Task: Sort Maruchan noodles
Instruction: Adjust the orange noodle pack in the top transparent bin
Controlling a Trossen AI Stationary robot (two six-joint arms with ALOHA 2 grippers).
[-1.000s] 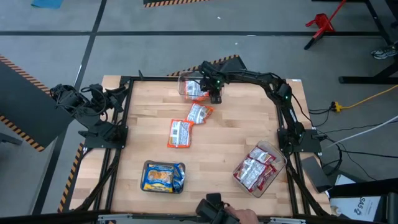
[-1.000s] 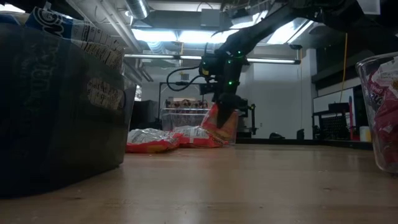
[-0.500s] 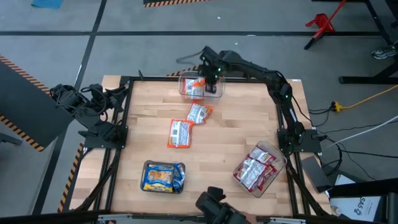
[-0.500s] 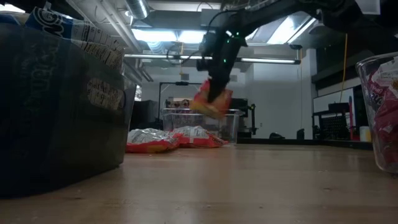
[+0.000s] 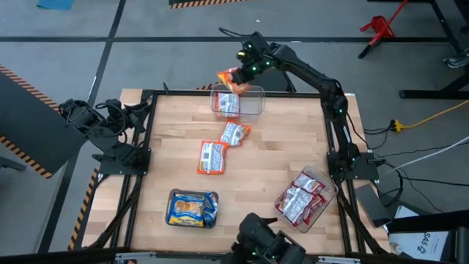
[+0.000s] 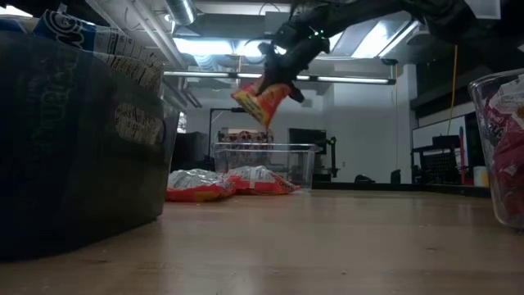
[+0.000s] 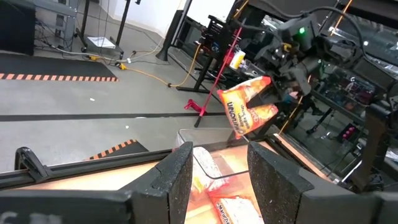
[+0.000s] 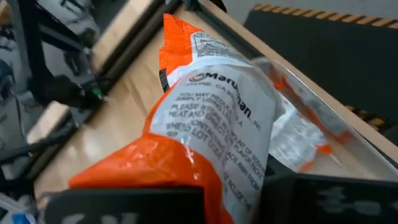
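On the near edge of the wooden bench [image 5: 264, 165], a clear plastic tub of blue-and-yellow noodle packets [image 5: 193, 208]; at the right, a clear tub of red-and-white packets [image 5: 302, 196]. Mid-bench lie two loose orange-red packets [image 5: 212, 157]. The left end effector [image 7: 214, 180] waits half-open at the left side. Farthest, the right end effector [image 5: 242, 73] is clamped on an orange-red glossy noodle packet [image 5: 230, 78], aloft over the far clear tub [image 5: 237, 103]

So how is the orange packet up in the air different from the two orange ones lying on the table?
The lifted orange packet hangs tilted in the shut right gripper, above the clear tub at the table's far edge. The two orange packets on the table lie flat on the wood, touched by no gripper. All three share the same orange and white wrapper.
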